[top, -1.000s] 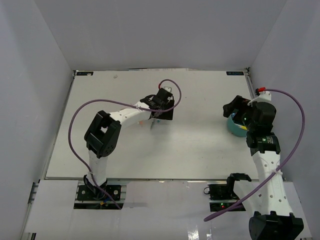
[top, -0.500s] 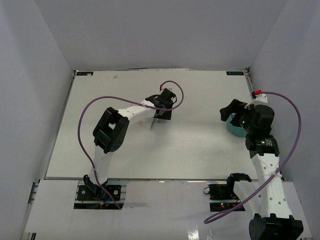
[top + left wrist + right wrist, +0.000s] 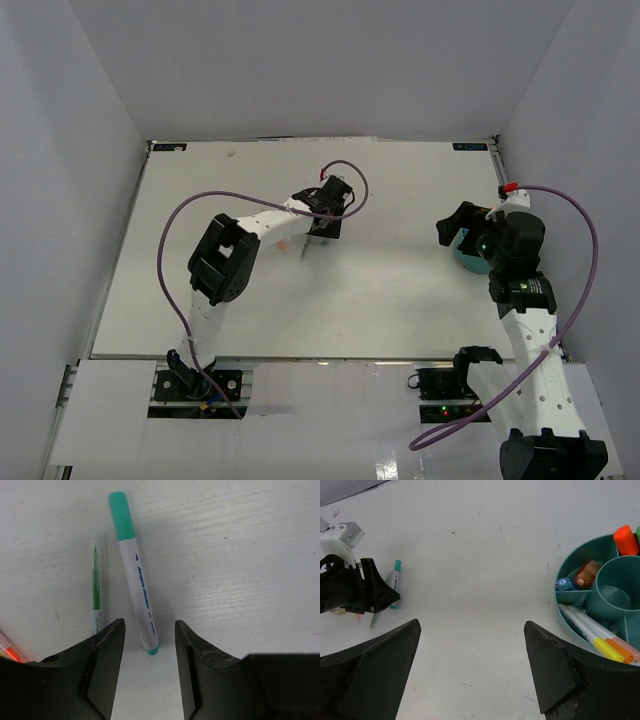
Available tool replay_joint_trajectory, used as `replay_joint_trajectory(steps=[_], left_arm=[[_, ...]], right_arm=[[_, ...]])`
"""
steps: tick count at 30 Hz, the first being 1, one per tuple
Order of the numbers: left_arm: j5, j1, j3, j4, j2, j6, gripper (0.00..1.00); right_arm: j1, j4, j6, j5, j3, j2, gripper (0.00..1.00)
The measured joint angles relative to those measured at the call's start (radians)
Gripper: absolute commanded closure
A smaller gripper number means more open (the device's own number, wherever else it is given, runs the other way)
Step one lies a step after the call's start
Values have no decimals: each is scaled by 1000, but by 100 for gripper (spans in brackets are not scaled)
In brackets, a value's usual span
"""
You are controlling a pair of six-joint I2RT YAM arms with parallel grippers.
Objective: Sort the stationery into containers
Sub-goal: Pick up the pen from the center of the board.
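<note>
A white marker with a green cap lies on the table, its lower end just between the fingertips of my left gripper, which is open and not touching it. A thin green pen lies beside the marker, to its left. In the top view the left gripper is low over the table's middle. My right gripper stands wide open and empty, left of the teal organiser. The organiser holds an orange highlighter, small salmon and blue pieces, and white pens.
An orange item shows at the left edge of the left wrist view. In the top view the right arm covers most of the teal organiser near the right wall. White walls close in the table on three sides.
The left gripper's jaws have narrowed around the marker's end, and its arm's elbow has shifted right. The right gripper has drifted a little left, away from the organiser.
</note>
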State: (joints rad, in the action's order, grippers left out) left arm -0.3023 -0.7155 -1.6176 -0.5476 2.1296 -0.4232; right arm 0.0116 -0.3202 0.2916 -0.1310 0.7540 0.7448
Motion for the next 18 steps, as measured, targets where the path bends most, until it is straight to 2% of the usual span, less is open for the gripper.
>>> replay_joint_trajectory(steps=[8,11,12,18], left_arm=[[11,0,-34,-14,44,-8,54],[19,0,-40,-22,50,-12,67],[22,0,-42,-23,51,-12,76],[43,0,-47,-29,51,-13,100]], right_arm=[[-1,1,-8,0,0,-7,10],[-1,1,-10,0,0,-10,10],[-1,1,-10,0,-1,-11,10],[-2,1,-12,-2,-5,-17,10]])
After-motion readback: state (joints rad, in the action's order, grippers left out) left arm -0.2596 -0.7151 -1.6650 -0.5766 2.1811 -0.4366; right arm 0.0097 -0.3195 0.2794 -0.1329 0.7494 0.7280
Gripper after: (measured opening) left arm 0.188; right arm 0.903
